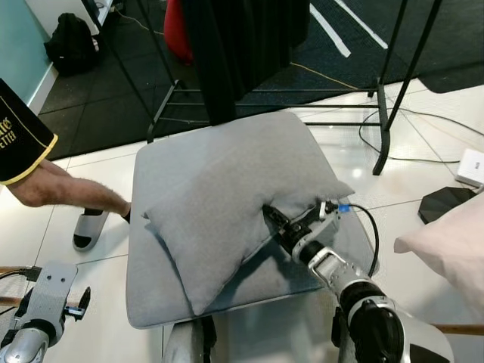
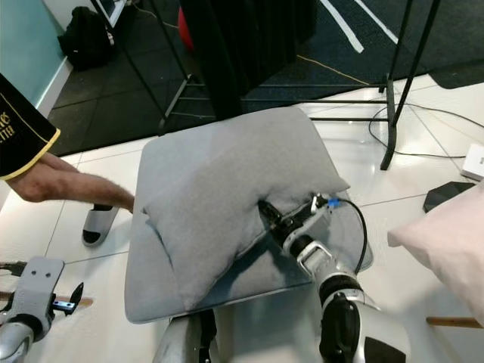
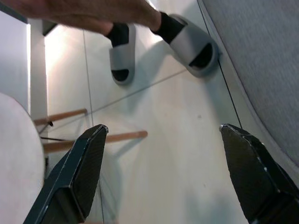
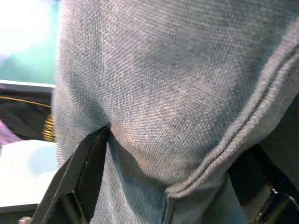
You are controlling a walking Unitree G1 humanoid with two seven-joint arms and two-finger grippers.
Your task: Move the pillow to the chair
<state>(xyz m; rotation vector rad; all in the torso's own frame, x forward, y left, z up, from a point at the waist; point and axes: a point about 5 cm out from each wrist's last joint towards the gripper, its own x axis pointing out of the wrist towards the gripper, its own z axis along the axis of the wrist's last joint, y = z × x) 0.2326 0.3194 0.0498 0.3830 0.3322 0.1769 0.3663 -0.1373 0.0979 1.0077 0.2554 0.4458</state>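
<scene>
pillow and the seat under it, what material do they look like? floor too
Pillow: grey woven fabric, matte; the weave and a stitched seam show in the right wrist view, where the right gripper pinches it. Seat cushion: similar grey cloth, probably upholstery. Floor: glossy white tiles, likely ceramic, with grout lines and reflections.
</scene>
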